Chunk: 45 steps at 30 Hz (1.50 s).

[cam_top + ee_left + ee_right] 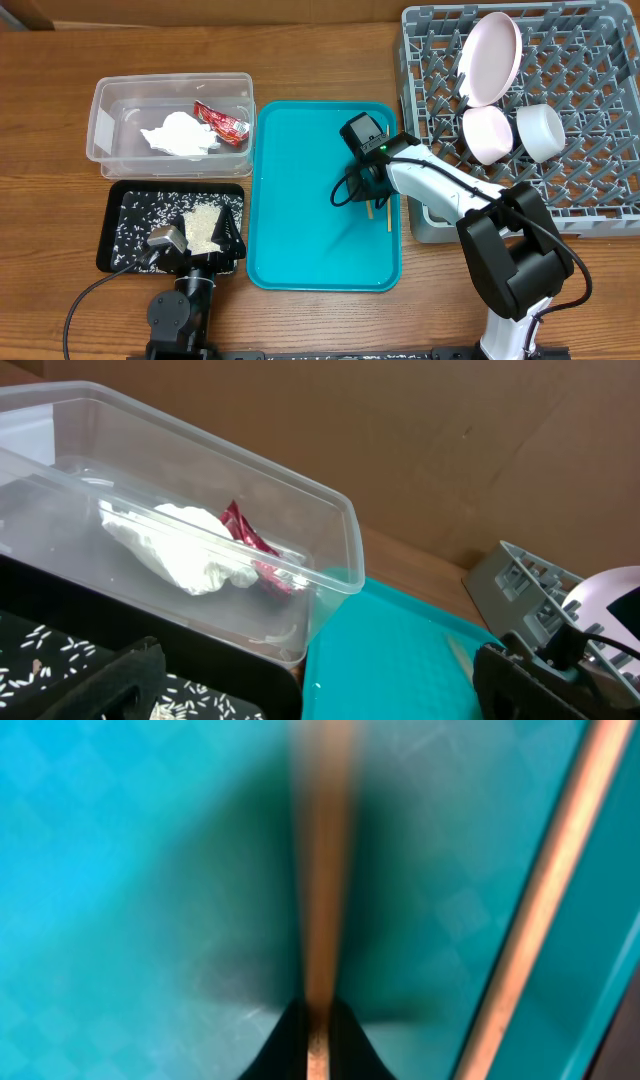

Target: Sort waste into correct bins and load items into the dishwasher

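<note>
Over teal tray [300,240], right hand [318,1045] gripping chopstick [322,870], 2nd chopstick [540,910] beside

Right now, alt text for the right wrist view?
Close-up: the right tool pinches a blurred wooden chopstick at bottom centre, over the teal tray. A second chopstick runs diagonally along the right side.

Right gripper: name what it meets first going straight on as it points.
Probably the teal tray: the right gripper points down at its floor, and the chopstick it pinches would touch first. Depth unclear.
</note>
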{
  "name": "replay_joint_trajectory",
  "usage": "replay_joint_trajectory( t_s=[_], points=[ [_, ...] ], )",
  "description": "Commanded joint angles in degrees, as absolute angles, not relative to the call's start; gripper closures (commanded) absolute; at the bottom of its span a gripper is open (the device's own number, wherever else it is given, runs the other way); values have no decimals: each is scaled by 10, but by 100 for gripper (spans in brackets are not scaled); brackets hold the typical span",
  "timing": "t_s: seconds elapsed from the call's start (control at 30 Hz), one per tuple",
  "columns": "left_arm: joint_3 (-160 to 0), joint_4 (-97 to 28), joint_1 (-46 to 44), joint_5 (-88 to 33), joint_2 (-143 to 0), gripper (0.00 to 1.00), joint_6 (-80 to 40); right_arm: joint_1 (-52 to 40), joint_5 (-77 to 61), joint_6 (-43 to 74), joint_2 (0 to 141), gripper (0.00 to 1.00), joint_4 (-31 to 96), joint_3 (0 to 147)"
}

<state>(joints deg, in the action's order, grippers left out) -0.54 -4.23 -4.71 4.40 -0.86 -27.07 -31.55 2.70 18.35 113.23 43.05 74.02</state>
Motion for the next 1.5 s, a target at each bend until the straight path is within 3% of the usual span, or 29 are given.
replay_joint_trajectory(
  t_s=[0.0,0.2,0.43,0.73,0.93,0.97,1.0,1.07,1.27,1.47],
  points=[
    [-3,-41,-41,40,-3,0,-277,-319,7,185,1124,96,453,752],
    [-3,-41,-41,40,-3,0,-277,-316,-9,157,1031,96,500,823],
    [-3,-41,-41,40,-3,0,-277,-277,152,148,916,96,489,853],
    [-3,-41,-41,40,-3,0,-277,-198,163,47,978,96,483,833],
    [-3,-41,-41,40,-3,0,-277,-171,166,44,1028,96,500,831],
    [-3,-41,-41,40,-3,0,-277,-171,164,44,1027,85,501,833],
    [-3,-41,-41,40,-3,0,-277,-171,165,44,1022,62,507,838],
    [-3,-41,-41,40,-3,0,-277,-179,161,45,1010,52,522,849],
    [-3,-41,-41,40,-3,0,-277,-238,27,49,957,44,545,860],
    [-3,-41,-41,40,-3,0,-277,-308,38,144,986,43,552,831]
  ],
)
